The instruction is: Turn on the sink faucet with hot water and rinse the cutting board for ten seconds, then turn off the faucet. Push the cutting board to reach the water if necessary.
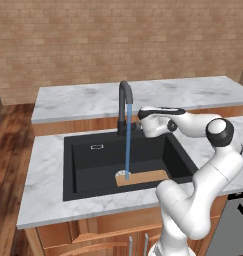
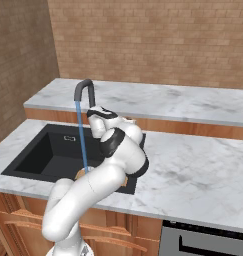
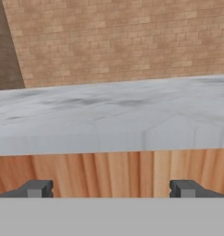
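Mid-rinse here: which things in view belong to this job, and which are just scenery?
In the job:
sink faucet
water, running onto the board
cutting board, in the basin
sink
gripper, open, beside the faucet

Just there:
marble counter
raised back counter
brick wall
oven front

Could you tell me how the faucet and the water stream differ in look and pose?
The faucet is dark grey and thick, while the water is a thin bright blue line. The faucet curves over at its top into a gooseneck; the water runs dead straight. The faucet stands on the rim behind the sink; the water drops into the basin and lands on the left end of the cutting board. Both run vertically and meet at the spout.
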